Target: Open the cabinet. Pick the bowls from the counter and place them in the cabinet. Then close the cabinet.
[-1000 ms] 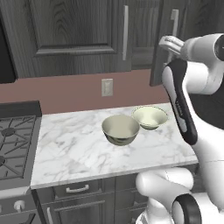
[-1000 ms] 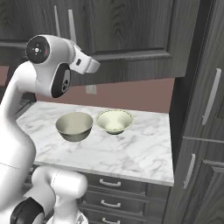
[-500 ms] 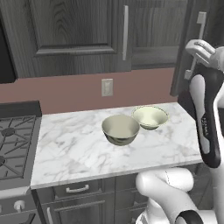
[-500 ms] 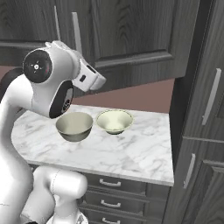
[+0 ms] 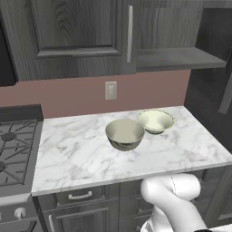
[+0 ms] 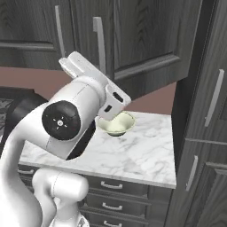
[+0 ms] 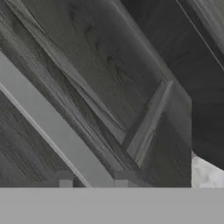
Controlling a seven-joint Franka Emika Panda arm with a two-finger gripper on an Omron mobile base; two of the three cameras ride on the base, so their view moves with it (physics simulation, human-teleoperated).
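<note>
The cabinet's right door [image 6: 146, 40] stands swung out, baring the grey shelf [image 5: 181, 56]; the left door [image 5: 77, 31] is closed. In the hand view the door's silver bar handle [image 7: 52, 127] runs diagonally down between my gripper's [image 7: 92, 180] two fingertips, which hug it on both sides. My white arm [image 6: 66, 119] reaches up to that handle [image 6: 98, 44]. On the marble counter [image 5: 81, 158] sit two bowls side by side: the deeper one [image 5: 124, 133] and, right of it, the shallower one [image 5: 155, 121], also seen past my arm [image 6: 116, 124].
A black gas stove [image 5: 13, 149] adjoins the counter's left end. A wall outlet [image 5: 111, 89] sits on the pink backsplash. Drawers with short handles [image 5: 81, 195] lie below. A tall dark cabinet [image 6: 208, 111] bounds the counter on the right.
The right cabinet door has swung open and the shelf now shows. My arm moved right with the handle, leaving the left base view and coming close in the right one. The bowls stayed put.
</note>
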